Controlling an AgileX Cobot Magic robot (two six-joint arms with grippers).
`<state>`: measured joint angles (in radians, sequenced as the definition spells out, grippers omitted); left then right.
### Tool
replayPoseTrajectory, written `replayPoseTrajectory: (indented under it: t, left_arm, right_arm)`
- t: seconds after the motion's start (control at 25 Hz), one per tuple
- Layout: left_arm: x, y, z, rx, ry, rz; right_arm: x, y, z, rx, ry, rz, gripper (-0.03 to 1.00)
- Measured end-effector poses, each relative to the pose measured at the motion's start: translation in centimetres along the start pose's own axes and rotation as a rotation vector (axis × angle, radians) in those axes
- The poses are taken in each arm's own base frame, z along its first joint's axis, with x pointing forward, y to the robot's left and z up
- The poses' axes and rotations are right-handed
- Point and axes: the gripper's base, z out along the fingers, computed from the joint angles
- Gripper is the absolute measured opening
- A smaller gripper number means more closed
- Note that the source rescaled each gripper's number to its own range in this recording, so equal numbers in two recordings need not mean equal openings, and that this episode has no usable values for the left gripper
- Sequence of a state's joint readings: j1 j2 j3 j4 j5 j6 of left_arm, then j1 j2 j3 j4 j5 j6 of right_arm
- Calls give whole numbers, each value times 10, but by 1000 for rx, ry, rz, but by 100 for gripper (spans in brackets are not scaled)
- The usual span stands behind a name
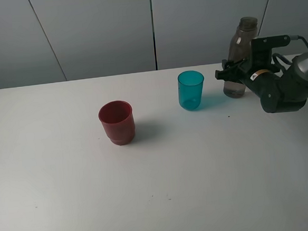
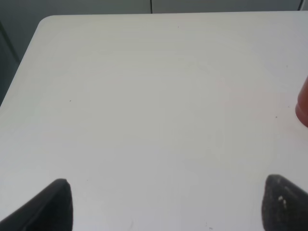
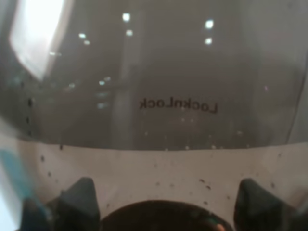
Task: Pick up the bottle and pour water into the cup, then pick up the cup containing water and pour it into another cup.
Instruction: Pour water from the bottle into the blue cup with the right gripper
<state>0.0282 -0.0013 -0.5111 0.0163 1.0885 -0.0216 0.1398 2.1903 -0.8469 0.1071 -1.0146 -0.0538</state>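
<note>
The smoky grey bottle (image 1: 241, 45) stands upright at the back right of the table. My right gripper (image 1: 230, 74) is closed around its lower body. In the right wrist view the bottle (image 3: 163, 72) fills the frame, with a dark fingertip (image 3: 79, 202) on either side of it. The teal cup (image 1: 191, 90) stands just left of the bottle, apart from it. The dark red cup (image 1: 117, 122) sits further left and nearer the front. My left gripper (image 2: 171, 204) hangs open over bare table, with the red cup's edge (image 2: 303, 107) at the side of its view.
The white table (image 1: 69, 195) runs to a rounded back left corner (image 2: 45, 21). A grey panelled wall (image 1: 100, 29) stands behind it. The right arm's body (image 1: 284, 88) lies over the table's right side.
</note>
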Motion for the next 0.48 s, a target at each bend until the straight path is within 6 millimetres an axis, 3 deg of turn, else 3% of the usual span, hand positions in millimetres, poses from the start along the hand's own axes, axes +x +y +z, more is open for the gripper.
replayPoseTrajectory:
  t: [0.28, 0.48]
  left_arm:
    - [0, 0, 0, 0, 0, 2]
    - [0, 0, 0, 0, 0, 4]
  right_arm:
    - [-36, 6, -7, -20, -81, -266, 0]
    - [-44, 11, -9, -22, -100, -460, 0]
